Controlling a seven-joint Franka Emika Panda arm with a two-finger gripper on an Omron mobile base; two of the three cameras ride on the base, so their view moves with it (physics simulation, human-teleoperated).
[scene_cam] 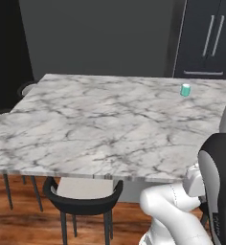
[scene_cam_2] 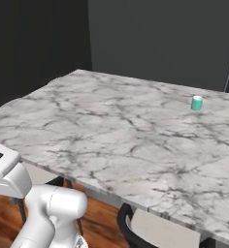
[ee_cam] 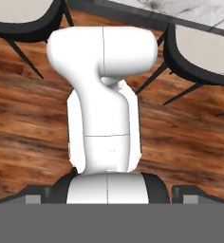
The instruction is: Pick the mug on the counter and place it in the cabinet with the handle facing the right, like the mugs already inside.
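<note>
Nothing done yet: mug point(scene_cam: 185, 89) stood upright on the far right part of the bench point(scene_cam: 100, 124), well apart from the arm, jaws spread and empty over the floor point(ee_cam: 33, 118); pick and cabinet point(scene_cam: 210, 38) placement all remained.

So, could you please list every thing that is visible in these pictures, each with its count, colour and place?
mug: one, teal-green, standing on the far right part of the counter, nothing near it.
counter: one, white marble with grey veins, across the middle of both base views.
cabinet: one, dark grey with light bar handles, behind the counter at the far right.
chairs: at least two, black frame with a pale seat, tucked under the near edge of the counter; another dark chair at its left side.
floor: brown wood planks, under the chairs.
arm: one, white with dark joints, folded low in front of the counter.
pincer: open, pointing down at the floor.
</note>
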